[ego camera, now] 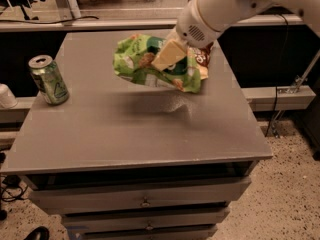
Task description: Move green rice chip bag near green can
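We see the gripper [169, 58] in the upper middle of the frame, at the end of a thick white arm [225, 6] that reaches in from the upper right corner. 1 cream-coloured finger [172, 50] lies across the front of the green rice chip bag [142, 66], and the claw is pinched on the bag's crumpled foil. The bag hangs clear of the grey table [125, 139], tilted, with its right end lower in the frame than the claw. Its soft shadow [157, 104] falls on the surface directly below.

A brown chip bag [203, 58] peeks out behind the right edge of the green one, just under the arm. We cannot tell whether the 2 bags touch.

The green can [48, 80] stands upright near the table's left edge, in the left middle of the frame. Its silver top faces up and a darker green triangle marks its side. It is well apart from the lifted bag, with bare table top between them.

Below the table top, at the bottom of the frame, we see 2 drawer fronts [145, 201], each with 1 small knob. A white rounded object [6, 96] sits at the far left edge, beyond the table. Speckled floor [280, 199] fills the lower right.
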Tool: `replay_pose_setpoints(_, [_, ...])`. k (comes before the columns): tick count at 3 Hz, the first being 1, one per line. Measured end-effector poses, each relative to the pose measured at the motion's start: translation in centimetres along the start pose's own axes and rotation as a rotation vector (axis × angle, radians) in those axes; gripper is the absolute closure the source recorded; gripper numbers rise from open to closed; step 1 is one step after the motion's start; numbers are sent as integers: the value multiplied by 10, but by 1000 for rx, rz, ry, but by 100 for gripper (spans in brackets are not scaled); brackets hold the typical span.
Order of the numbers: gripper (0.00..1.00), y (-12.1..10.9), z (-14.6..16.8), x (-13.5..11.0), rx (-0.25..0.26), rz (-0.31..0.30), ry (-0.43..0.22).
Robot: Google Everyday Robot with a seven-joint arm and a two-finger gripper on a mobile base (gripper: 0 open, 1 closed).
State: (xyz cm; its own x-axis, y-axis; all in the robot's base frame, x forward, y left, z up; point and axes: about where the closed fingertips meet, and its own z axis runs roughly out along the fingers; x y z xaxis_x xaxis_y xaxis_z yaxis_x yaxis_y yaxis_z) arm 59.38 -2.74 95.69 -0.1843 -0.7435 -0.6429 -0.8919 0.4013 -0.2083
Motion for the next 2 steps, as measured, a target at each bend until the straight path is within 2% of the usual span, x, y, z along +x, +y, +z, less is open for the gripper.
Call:
replay_pose_setpoints(1, [100, -25, 21, -31, 18, -91, -36])
replay_pose_setpoints(2, [100, -40, 37, -62, 39, -178, -49])
